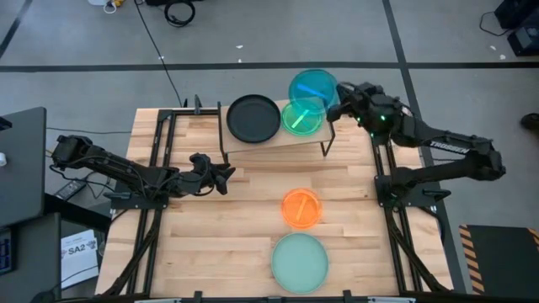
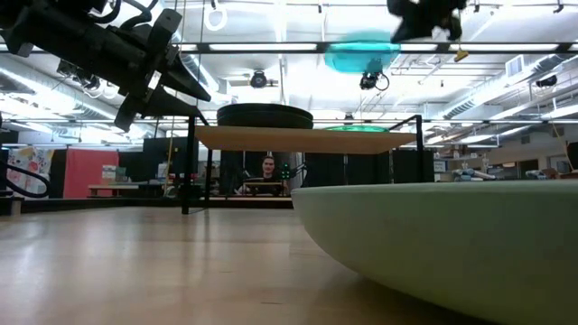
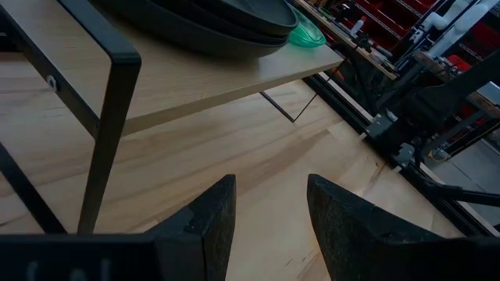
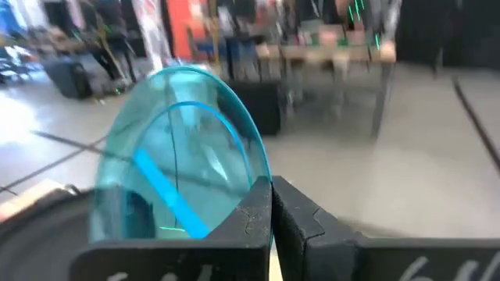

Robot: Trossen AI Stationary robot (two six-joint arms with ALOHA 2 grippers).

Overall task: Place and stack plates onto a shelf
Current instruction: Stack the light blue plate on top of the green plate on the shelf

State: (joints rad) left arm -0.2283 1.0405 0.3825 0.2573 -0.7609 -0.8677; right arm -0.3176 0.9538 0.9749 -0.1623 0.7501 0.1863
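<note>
A: What sat closest to the low camera?

B: The mint plate (image 2: 452, 244), filling the lower right of that view. From above, it (image 1: 300, 262) lay at six o'clock on the table (image 1: 210, 244), near the front edge.

A: And just beyond it?

B: The orange plate (image 1: 301, 208), at twelve o'clock from the mint one, close by but apart from it.

A: Where was the shelf?

B: The shelf (image 1: 269, 140) stood at twelve o'clock on the table, near the far edge. The black plates (image 1: 253, 118) were stacked on its left half. How many were in the stack I could not tell. The green plate (image 1: 303, 117) lay on its right half.

A: What was the right gripper doing?

B: The right gripper (image 1: 339, 99) was at three o'clock from the green plate, its fingers pressed together on the rim of a blue plate (image 1: 313, 86). That plate hung in the air above the shelf, overlapping the green one from above. In the right wrist view, the blue plate (image 4: 183, 152) stood tilted, pinched at its edge.

A: And the left?

B: The left gripper (image 1: 226, 175) hovered above the table at seven o'clock from the shelf, fingers (image 3: 211, 222) spread, holding nothing.
</note>
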